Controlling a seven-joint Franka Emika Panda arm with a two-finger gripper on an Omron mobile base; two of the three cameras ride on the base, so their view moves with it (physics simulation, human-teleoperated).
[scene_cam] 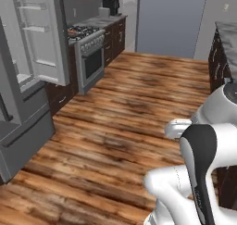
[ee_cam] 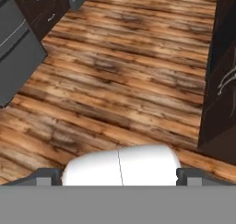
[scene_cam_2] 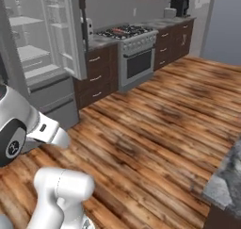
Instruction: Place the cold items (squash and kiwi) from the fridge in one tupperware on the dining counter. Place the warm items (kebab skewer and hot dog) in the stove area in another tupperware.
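Note:
My gripper [ee_cam: 120, 177] shows in the hand view as two dark fingertips [ee_cam: 46, 176] set wide apart at the bottom, open and holding nothing, pointing down at the wooden floor. On the stove [scene_cam_2: 129, 35] lie small reddish items [scene_cam_2: 120, 31], also visible as an orange patch [scene_cam: 74, 32] in the left base view; they are too small to name. The fridge [scene_cam: 28, 57] stands with its door open and its shelves [scene_cam_2: 28, 51] look bare. Squash, kiwi and tupperware are out of view.
Wooden floor [scene_cam: 129, 108] spreads between the fridge and stove on the left and the dark cabinet of the dining counter [scene_cam: 227, 34] on the right. The counter's marble corner [scene_cam_2: 226, 181] sits at lower right. A coffee machine [scene_cam_2: 179, 6] stands on the back counter.

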